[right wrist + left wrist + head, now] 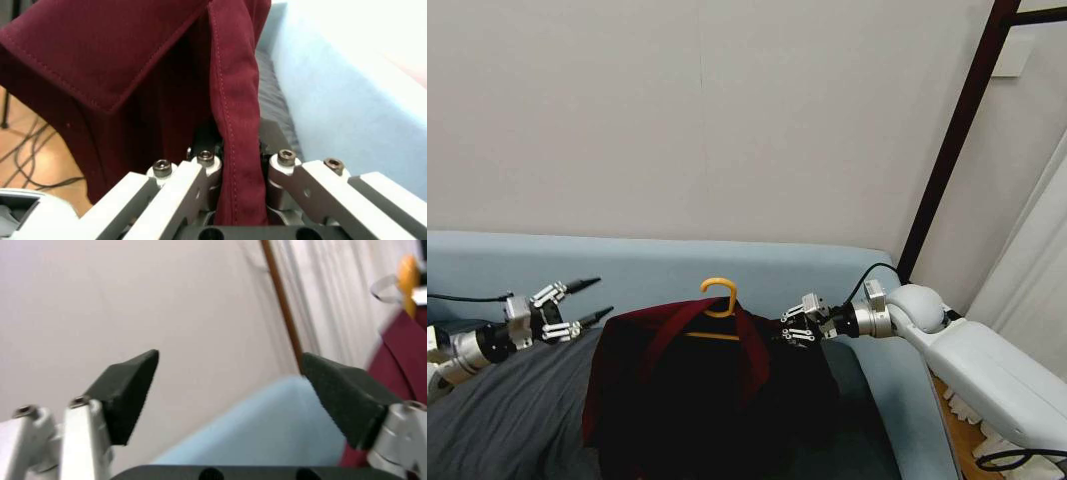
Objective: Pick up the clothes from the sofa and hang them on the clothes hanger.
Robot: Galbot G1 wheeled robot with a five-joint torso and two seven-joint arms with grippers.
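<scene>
Head view: the maroon shirt (707, 400), on an orange hanger (720, 297), sits lower centre over the sofa (647, 265); the right gripper (795, 330) is clenched on its right-hand edge, and the left gripper (603, 297) is released at lower left. Left wrist view: the fingers (130, 390) are spread on empty air. Right wrist view: the shirt's front edge (237, 125) runs between the closed jaws; pick-up appears in hand, and the next move calls for a left-side grasp.
</scene>
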